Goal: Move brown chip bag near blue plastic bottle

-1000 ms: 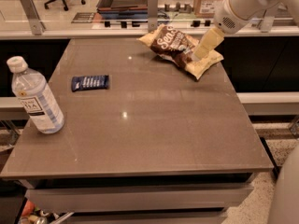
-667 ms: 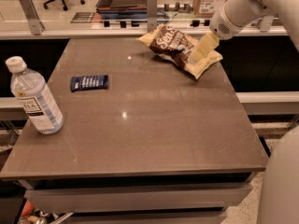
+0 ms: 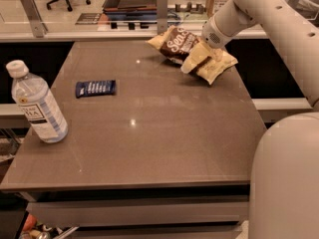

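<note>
Gripper [image 3: 192, 63] sits low over the brown chip bag [image 3: 178, 42], at about one o'clock on the table [image 3: 159, 133], taking the far edge as twelve. Its pale tip lies across the middle of the bag, pointing toward seven o'clock. It is fully open and has no hold on the bag. The white arm [image 3: 271, 14] comes in from the upper right corner, and the robot's rounded body [image 3: 286, 178] fills the lower right, beside the table at four o'clock.

The bag lies crumpled near the far right corner, its dark brown centre with white script toward the back and its cream-yellow ends spread to eleven and four o'clock.

The blue plastic bottle [image 3: 39, 108] stands upright, tilted slightly in the view, at about eight o'clock, close to the left edge, with its white cap on top and the label facing the camera. It is well apart from the bag, nearly the whole tabletop between them.

A small dark-blue bar wrapper [image 3: 95, 87] lies flat at about ten o'clock, between bottle and bag but nearer the bottle.
</note>
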Available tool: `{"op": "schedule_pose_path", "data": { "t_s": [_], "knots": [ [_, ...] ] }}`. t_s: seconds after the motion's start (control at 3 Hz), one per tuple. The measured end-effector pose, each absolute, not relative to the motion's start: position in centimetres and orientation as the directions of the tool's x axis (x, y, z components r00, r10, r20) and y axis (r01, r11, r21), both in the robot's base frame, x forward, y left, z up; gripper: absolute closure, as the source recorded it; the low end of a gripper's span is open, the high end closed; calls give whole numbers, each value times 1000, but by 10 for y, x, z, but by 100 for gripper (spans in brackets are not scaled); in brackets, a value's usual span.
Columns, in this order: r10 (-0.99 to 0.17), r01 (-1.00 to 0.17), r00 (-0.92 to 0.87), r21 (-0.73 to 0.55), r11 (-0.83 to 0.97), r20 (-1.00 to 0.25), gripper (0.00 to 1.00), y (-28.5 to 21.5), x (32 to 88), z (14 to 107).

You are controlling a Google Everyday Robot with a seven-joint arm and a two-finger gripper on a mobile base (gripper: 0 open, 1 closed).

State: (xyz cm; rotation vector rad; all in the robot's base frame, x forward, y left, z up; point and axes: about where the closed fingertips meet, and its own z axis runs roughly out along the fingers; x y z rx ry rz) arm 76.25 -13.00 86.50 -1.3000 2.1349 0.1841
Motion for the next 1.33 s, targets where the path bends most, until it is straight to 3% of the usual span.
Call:
{"op": "schedule_pose_path", "data": {
  "t_s": [0.67,1.33],
  "knots": [
    [-765,-837,-355,-182,516,-537,0,-128,777,852],
    [-767,-840,-355,-178,512,-534,41,-125,780,848]
  ]
}}
